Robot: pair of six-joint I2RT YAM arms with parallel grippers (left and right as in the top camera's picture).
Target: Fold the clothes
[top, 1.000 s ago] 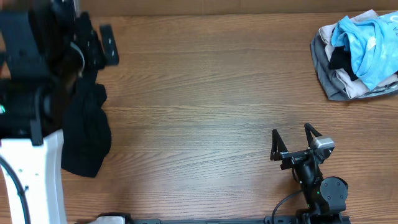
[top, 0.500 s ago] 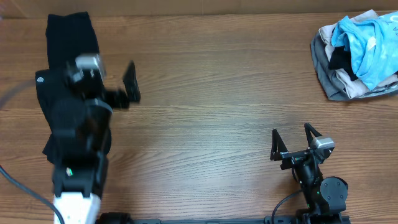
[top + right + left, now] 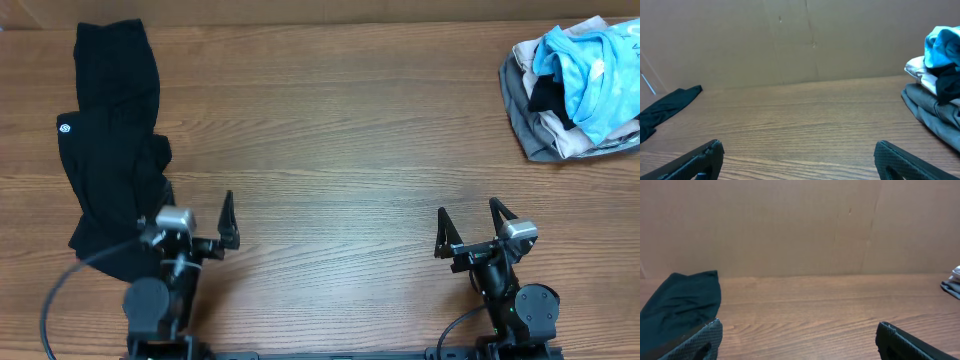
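The tabletop you see is mid-brown wood with a fine grain running side to side. The long garment is plain black and bears 1 small white ring logo. The T-shirt is light blue. Note 3 further colours in the same heap: a black piece, a cream piece and a grey piece. The back wall is plain cardboard tan.

Both arms black, grey wrist blocks, apparently weave-textured fingers.
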